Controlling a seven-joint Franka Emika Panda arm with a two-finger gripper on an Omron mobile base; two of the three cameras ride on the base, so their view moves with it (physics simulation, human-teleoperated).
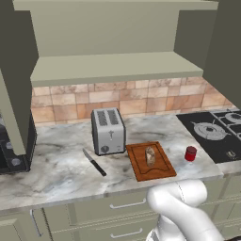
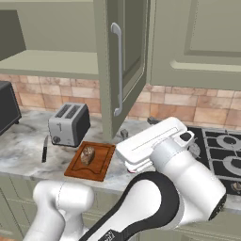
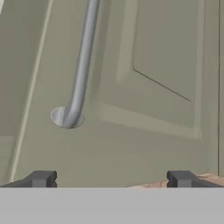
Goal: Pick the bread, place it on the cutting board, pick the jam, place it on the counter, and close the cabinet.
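Brown crusty bread (image 1: 150, 156) lies on the reddish-brown wooden cutting board (image 1: 141, 167); the red jam jar (image 1: 190, 153) stands on the marbled counter (image 1: 61, 169). Cabinet closing is in hand: the gripper (image 3: 111, 179), fingers spread wide and empty, faces the olive-green cabinet door (image 3: 144, 87); next, push it shut.

The arm (image 2: 155, 197) is built of glossy white rounded shells, thick and tube-like, with a broad black band curving between segments at the joint. A small white marking (too small to read) sits on the black band near the bottom edge. The hand (image 2: 150, 143) is a flat white block with a thin dark seam. The fingers (image 3: 42, 178) are small, dark grey and squared-off.
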